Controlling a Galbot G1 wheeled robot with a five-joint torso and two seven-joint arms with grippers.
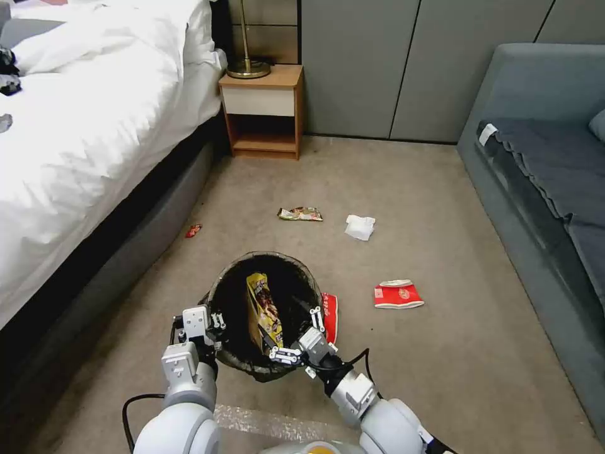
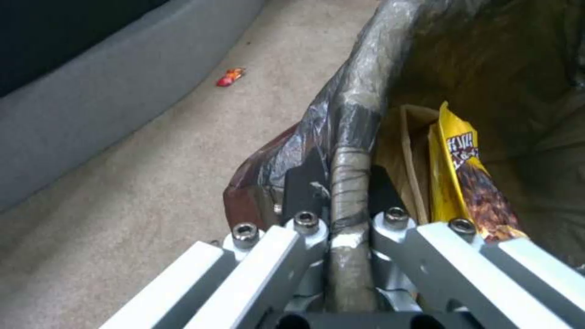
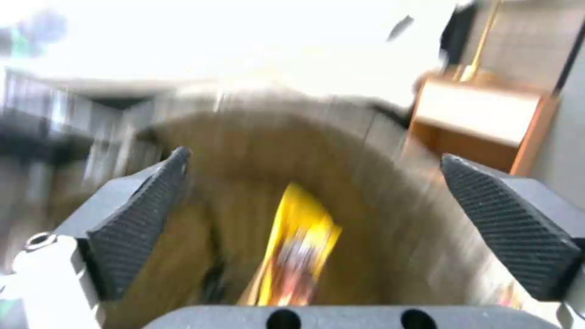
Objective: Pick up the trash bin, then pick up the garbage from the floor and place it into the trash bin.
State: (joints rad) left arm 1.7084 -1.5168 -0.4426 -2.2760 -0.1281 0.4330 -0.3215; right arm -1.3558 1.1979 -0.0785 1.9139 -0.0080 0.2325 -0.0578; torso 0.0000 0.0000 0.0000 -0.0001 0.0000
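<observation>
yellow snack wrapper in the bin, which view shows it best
The left wrist view: the yellow snack wrapper is close and sharp, standing beside a tan paper bag inside the trash bin. The head view shows it smaller; the right wrist view shows a yellow blur.

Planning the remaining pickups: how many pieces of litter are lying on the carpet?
5: small red wrapper near the bed, snack wrapper, white tissue, red-and-white packet, and a red wrapper beside the trash bin, partly hidden.
</observation>
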